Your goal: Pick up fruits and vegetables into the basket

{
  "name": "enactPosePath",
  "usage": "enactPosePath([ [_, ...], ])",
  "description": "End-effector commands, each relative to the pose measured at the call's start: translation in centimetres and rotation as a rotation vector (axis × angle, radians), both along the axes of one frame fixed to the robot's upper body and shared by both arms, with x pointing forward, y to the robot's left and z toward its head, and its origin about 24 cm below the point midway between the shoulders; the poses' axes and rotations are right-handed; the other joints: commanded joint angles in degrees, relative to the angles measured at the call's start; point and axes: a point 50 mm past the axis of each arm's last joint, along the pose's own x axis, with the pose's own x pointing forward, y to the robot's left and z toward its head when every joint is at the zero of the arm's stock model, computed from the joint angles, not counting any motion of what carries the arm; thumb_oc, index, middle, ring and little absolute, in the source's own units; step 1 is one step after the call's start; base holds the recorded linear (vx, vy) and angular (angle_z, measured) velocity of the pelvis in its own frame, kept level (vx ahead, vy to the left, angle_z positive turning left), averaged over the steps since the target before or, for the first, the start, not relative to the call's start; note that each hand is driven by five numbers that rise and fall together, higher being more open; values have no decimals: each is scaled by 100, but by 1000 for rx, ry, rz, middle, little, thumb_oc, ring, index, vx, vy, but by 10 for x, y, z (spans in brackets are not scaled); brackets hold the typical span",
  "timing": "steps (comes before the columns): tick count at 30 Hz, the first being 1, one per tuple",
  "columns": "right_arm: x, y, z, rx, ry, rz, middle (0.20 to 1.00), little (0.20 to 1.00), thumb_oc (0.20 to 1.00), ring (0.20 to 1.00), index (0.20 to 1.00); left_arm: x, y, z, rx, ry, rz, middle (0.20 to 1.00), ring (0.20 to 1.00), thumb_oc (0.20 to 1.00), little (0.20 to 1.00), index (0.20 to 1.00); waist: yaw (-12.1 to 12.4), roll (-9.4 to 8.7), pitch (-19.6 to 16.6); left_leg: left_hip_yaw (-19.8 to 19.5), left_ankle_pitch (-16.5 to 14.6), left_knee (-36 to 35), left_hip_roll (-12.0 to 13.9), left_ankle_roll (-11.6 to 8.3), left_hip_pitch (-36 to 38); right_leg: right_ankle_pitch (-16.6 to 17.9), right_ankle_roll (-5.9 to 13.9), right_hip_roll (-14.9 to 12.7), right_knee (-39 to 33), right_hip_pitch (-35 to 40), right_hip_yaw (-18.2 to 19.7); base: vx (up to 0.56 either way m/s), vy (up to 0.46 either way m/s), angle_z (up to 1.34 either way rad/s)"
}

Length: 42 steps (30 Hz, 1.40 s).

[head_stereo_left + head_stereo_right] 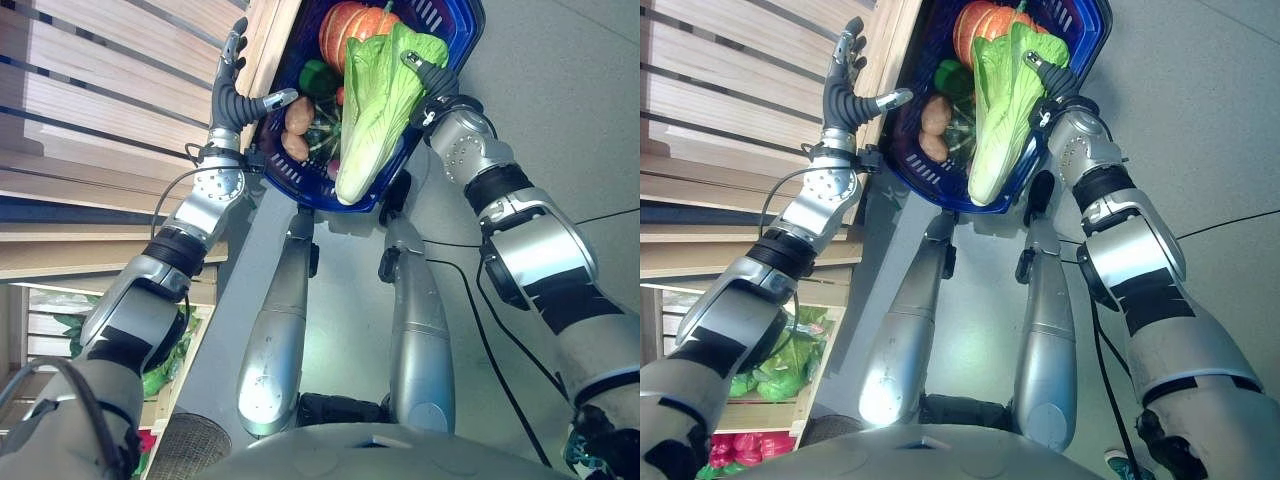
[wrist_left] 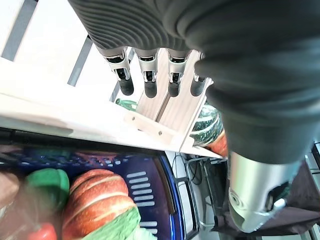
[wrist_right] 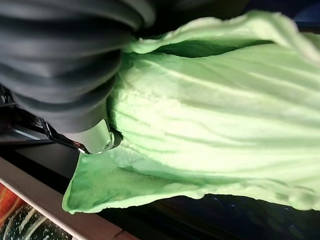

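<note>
Wooden shelf (image 2: 100, 125) hides green pumpkin (image 2: 207, 122) behind.

Blue basket (image 1: 300, 170); pale-green cabbage (image 1: 375, 105); orange ribbed pumpkin (image 1: 350, 30).

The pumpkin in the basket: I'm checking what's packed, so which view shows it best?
The left wrist view: the orange ribbed pumpkin lies close and large inside the blue basket. Both eye views show it smaller, partly behind the cabbage.
</note>
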Motion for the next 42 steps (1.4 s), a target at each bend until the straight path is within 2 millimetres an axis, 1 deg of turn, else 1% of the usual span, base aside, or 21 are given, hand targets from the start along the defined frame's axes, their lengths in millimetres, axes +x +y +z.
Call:
enactPosePath([
  [1, 1, 5, 23, -34, -76, -14, 1000, 1000, 1000, 1000, 1000, -9, -11, 18, -115, -106, -63, 1000, 1000, 1000, 1000, 1000, -11, 684, -246, 69, 46, -311, -493, 301, 6, -885, 284, 261, 603, 132, -302, 0, 0, 0],
  [5, 2, 3, 23, -83, -74, -56, 1000, 1000, 1000, 1000, 1000, -9, -13, 18, -118, -109, -64, 1000, 1000, 1000, 1000, 1000, -5, 689, -246, 72, 56, -321, -487, 302, -12, -874, 284, 256, 591, 117, -303, 0, 0, 0],
  [20, 2, -3, 23, -147, -69, -121, 1000, 1000, 1000, 1000, 1000, -11, -16, 17, -120, -111, -68, 1000, 1000, 1000, 1000, 1000, -6, 695, -246, 80, 69, -319, -487, 309, -37, -838, 288, 257, 564, 92, -304, 0, 0, 0],
  [24, 1, -4, 20, -196, -97, -137, 1000, 1000, 1000, 1000, 1000, -11, -15, 14, -113, -97, -61, 1000, 1000, 1000, 1000, 1000, -16, 680, -246, 60, 35, -335, -503, 325, 84, -857, 270, 275, 549, 197, -297, 0, 0, 0],
  [28, -2, -5, 17, -260, -142, -155, 1000, 1000, 1000, 1000, 1000, -10, -7, 5, -97, -60, -30, 1000, 1000, 1000, 1000, 1000, -48, 632, -246, 73, 26, -438, -498, 329, 360, -861, 266, 288, 475, 457, -304, -14, 5, 0],
  [29, -3, -7, 12, -294, -159, -162, 1000, 1000, 1000, 1000, 1000, -10, 2, -4, -97, -17, 5, 1000, 1000, 1000, 1000, 1000, -78, 591, -246, 95, 36, -540, -487, 321, 571, -847, 276, 298, 388, 664, -309, -52, 24, -3],
  [30, -4, -8, 11, -305, -162, -166, 1000, 1000, 1000, 1000, 1000, -10, 4, -6, -94, -8, 14, 1000, 1000, 1000, 1000, 1000, -86, 580, -246, 98, 42, -571, -486, 318, 629, -842, 279, 302, 358, 723, -310, -64, 31, -4],
  [33, -9, -14, -8, -350, -154, -169, 1000, 1000, 1000, 1000, 1000, -12, 20, -25, -85, 58, 67, 1000, 1000, 1000, 1000, 1000, -164, 499, -246, 161, 65, -820, -444, 294, 1094, -802, 308, 288, 109, 1199, -311, -46, 38, -5],
  [35, -14, -18, -21, -384, -147, -170, 1000, 1000, 1000, 1000, 1000, -16, 28, -36, -79, 93, 94, 1000, 1000, 1000, 1000, 1000, -214, 460, -246, 184, 100, -1007, -407, 279, 1408, -766, 331, 272, -70, 1510, -295, -39, 37, -6],
  [37, -17, -21, -27, -398, -145, -168, 1000, 1000, 1000, 1000, 1000, -18, 33, -43, -74, 111, 109, 1000, 1000, 1000, 1000, 1000, -241, 443, -246, 189, 141, -1134, -380, 271, 1596, -718, 346, 262, -196, 1693, -278, -36, 24, -9],
  [38, -21, -25, -38, -434, -135, -169, 1000, 1000, 1000, 1000, 1000, -21, 39, -52, -63, 138, 129, 1000, 1000, 1000, 1000, 1000, -281, 409, -246, 204, 113, -1255, -343, 258, 1876, -742, 375, 231, -286, 1957, -264, -45, 21, -9],
  [39, -22, -26, -40, -440, -135, -169, 1000, 1000, 1000, 1000, 1000, -22, 41, -53, -64, 142, 134, 1000, 1000, 1000, 1000, 1000, -291, 403, -246, 210, 138, -1290, -332, 256, 1912, -707, 381, 228, -326, 1995, -259, -39, 15, -6],
  [40, -25, -29, -46, -446, -120, -165, 1000, 1000, 1000, 1000, 1000, -24, 45, -60, -62, 164, 144, 1000, 1000, 1000, 1000, 1000, -322, 382, -246, 220, 135, -1375, -313, 253, 2099, -703, 397, 216, -393, 2172, -236, -39, 6, -5],
  [41, -30, -33, -59, -449, -96, -160, 1000, 1000, 1000, 1000, 1000, -27, 50, -69, -56, 198, 153, 1000, 1000, 1000, 1000, 1000, -353, 347, -246, 232, 110, -1461, -283, 250, 2356, -699, 420, 174, -488, 2433, -240, -36, -3, -4],
  [42, -33, -35, -67, -448, -84, -157, 1000, 1000, 1000, 1000, 1000, -29, 54, -75, -61, 223, 157, 1000, 1000, 1000, 1000, 1000, -373, 324, -246, 238, 93, -1523, -269, 249, 2518, -695, 431, 155, -561, 2601, -226, -22, -12, -4],
])
